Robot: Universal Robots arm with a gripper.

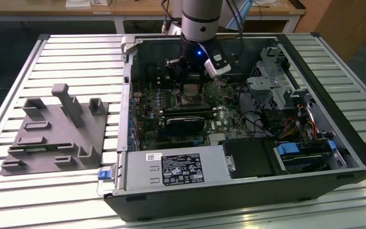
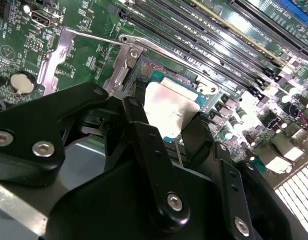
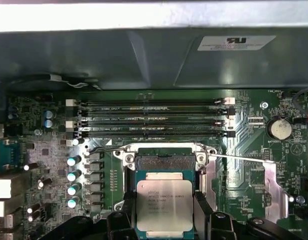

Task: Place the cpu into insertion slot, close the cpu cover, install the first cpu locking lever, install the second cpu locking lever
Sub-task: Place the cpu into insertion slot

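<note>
Tool [image 3: 165, 216] clenched on cpu [image 3: 165, 200]; we judge it held level for seating in insertion slot [image 3: 166, 161] just beneath.

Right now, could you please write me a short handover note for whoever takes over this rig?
The gripper is shut on the cpu.
The cpu hangs over the insertion slot, partly covering it; whether it is seated I cannot tell.
The cpu cover lies swung open beside the slot.
Done: no step visibly finished.
Left: cpu not released, cover not closed, neither locking lever installed.
</note>
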